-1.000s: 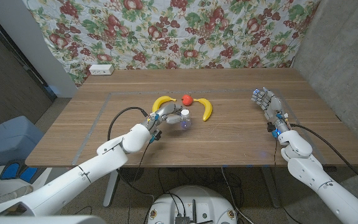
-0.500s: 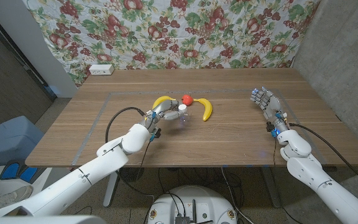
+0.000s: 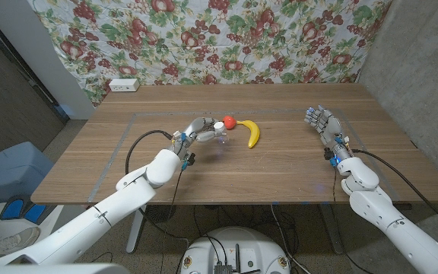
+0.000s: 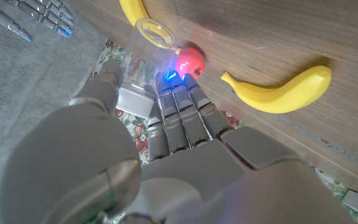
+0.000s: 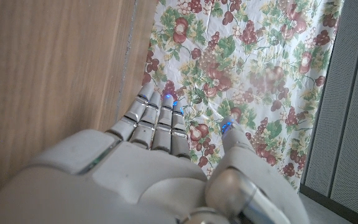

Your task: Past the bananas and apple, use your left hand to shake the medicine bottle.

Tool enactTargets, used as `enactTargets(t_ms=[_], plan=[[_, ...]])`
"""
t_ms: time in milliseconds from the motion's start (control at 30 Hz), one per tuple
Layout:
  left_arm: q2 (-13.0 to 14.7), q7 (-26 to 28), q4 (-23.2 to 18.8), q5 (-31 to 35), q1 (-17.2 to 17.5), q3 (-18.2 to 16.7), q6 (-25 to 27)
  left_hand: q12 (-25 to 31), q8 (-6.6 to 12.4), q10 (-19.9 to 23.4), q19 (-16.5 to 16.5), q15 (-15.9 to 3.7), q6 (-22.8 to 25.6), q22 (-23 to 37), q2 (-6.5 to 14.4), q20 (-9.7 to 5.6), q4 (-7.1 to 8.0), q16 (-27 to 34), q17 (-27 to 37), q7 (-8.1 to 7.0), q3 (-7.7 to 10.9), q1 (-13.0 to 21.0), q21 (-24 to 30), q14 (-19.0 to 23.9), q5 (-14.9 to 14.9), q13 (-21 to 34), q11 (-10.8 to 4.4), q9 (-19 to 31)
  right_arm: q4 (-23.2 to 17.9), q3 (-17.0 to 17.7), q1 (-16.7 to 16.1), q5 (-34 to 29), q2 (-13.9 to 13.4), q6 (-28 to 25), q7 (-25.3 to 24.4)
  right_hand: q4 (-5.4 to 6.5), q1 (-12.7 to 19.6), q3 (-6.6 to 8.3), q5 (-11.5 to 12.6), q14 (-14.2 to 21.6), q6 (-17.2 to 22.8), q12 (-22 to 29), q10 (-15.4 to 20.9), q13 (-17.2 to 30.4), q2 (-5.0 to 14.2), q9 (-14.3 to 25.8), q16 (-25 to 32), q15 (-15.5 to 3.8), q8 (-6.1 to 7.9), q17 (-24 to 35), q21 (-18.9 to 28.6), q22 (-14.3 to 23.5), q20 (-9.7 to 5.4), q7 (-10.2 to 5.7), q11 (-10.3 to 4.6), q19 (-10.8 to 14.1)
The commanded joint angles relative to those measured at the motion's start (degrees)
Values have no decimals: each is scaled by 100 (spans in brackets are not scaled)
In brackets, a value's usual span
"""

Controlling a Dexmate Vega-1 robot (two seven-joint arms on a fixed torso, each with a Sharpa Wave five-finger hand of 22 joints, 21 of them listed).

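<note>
My left hand (image 3: 196,132) grips a clear medicine bottle (image 3: 220,136) with a white cap and holds it above the table, just in front of the red apple (image 3: 229,121). One yellow banana (image 3: 253,134) lies right of the apple. The other banana is mostly hidden behind my left hand in the head view. In the left wrist view my fingers (image 4: 179,112) wrap the bottle (image 4: 140,59), with the apple (image 4: 190,60) and both bananas (image 4: 278,93) (image 4: 132,9) beyond it. My right hand (image 3: 322,122) stands at the table's right, fingers apart and holding nothing (image 5: 160,155).
A white power strip (image 3: 123,85) lies at the table's far left corner. A floral cloth (image 3: 204,38) hangs behind the table (image 3: 295,164). A blue bin (image 3: 6,171) stands on the floor to the left.
My left hand has raised the bottle and carried it back and slightly left, now covering the left banana. The right hand has stayed where it was.
</note>
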Motion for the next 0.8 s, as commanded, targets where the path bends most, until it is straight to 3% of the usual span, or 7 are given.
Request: enactTargets(t_ms=[33,800], plan=[[40,74,-96,-355,106,-185,21,280,484,1272,59,-936,602,16,855,-17,68,37,19,-39,57,922,55,77,22,440,-1083,79,15,-56,80,-70,23,-8,-33,-28,18,-11,25,24,39,40,28,15,42,32,46,2,24,20,-26,5,11,5,-9,64],[-16,226,-194,-1199,348,-609,37,326,542,1325,62,-937,615,22,842,-17,74,36,28,-15,2,1016,77,133,19,538,-1089,195,-25,-109,113,-145,48,-25,-130,-33,24,-8,28,22,41,47,34,2,45,31,48,2,25,12,-85,7,3,5,-20,88]])
